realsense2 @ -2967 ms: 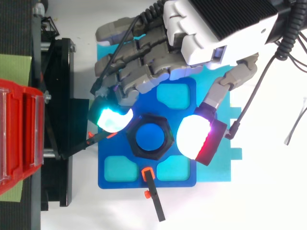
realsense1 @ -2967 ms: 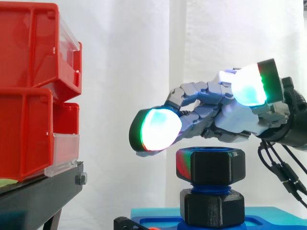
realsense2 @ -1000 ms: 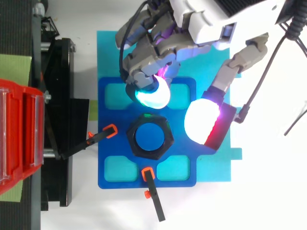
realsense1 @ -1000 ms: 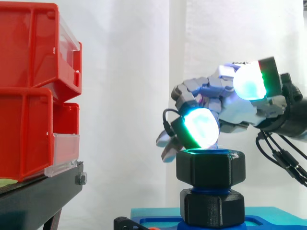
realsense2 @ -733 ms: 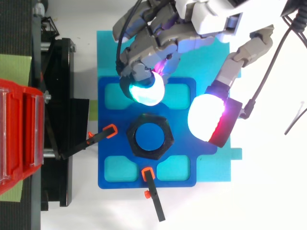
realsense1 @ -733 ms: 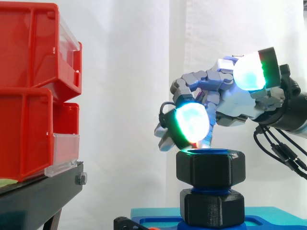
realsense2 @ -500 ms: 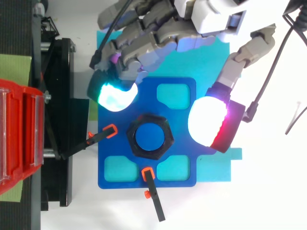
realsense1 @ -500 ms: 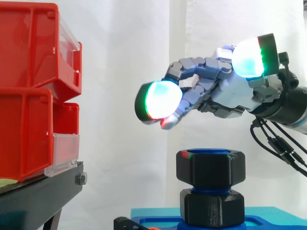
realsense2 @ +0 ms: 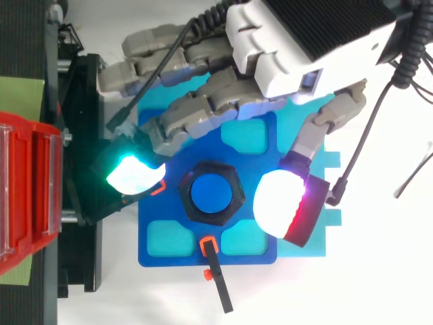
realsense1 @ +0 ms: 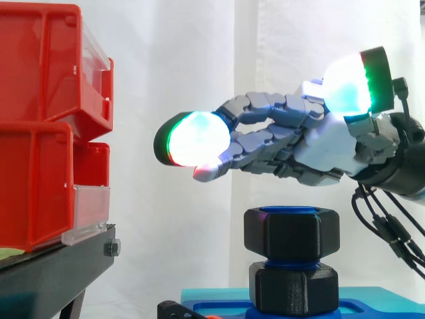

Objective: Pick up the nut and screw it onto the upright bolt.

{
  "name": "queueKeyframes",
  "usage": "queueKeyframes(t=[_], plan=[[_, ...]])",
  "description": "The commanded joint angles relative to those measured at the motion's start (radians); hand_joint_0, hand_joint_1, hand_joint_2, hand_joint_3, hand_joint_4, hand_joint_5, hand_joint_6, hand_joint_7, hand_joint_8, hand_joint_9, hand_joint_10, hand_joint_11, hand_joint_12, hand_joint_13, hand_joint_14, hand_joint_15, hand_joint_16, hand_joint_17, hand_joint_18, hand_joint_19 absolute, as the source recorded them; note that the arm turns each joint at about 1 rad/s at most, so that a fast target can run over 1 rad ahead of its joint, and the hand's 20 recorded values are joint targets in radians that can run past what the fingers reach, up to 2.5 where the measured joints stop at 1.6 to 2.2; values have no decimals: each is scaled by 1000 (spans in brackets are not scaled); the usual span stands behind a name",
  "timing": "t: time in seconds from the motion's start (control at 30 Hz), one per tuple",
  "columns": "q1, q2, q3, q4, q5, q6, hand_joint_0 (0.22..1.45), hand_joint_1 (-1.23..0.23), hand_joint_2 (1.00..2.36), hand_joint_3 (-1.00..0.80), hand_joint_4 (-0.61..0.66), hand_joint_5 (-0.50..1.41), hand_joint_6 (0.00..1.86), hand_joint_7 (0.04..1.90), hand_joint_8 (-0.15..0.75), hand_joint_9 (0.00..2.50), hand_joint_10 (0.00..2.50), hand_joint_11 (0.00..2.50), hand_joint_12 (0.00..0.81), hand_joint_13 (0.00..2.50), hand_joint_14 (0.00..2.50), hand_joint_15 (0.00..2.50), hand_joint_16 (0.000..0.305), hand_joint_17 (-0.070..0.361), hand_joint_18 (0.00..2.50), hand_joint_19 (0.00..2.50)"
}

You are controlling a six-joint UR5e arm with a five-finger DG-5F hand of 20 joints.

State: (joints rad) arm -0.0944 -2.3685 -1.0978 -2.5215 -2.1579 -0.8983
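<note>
Hovering over the work, the hand (realsense1: 325, 156) is wide open and holds nothing. Its fingers are stretched out almost straight toward the red bins (realsense1: 40, 133), and the glowing pad (realsense1: 196, 147) at the front is well past the nut's left edge and clear above it. In the top view the thumb's pad (realsense2: 281, 203) is off on the other side of the nut, so finger and thumb straddle it. In the side view there's a plain gap of white curtain between the fingers and the nut.

The black hex nut (realsense1: 292, 232) sits at the top of the blue bolt (realsense2: 211, 192), level, with its hole pointing straight up. The bolt stands upright, long axis vertical, with a second black hex piece (realsense1: 292, 289) below on the blue plate (realsense2: 162, 208).
</note>
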Motion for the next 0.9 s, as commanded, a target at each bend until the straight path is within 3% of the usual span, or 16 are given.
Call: queueKeyframes(t=[0.0,0.37,0.87], plan=[[9,0,-22,23,7,10,438,-90,1000,-500,91,-229,501,569,164,14,0,0,342,0,0,0,48,107,0,0],[10,0,-63,20,1,9,440,-81,1000,-500,93,-228,501,573,169,12,0,0,341,0,0,0,47,106,0,0],[-4,0,-62,15,-25,-21,442,-118,1000,-500,109,-208,501,620,189,125,0,0,340,0,0,0,44,100,0,0]])
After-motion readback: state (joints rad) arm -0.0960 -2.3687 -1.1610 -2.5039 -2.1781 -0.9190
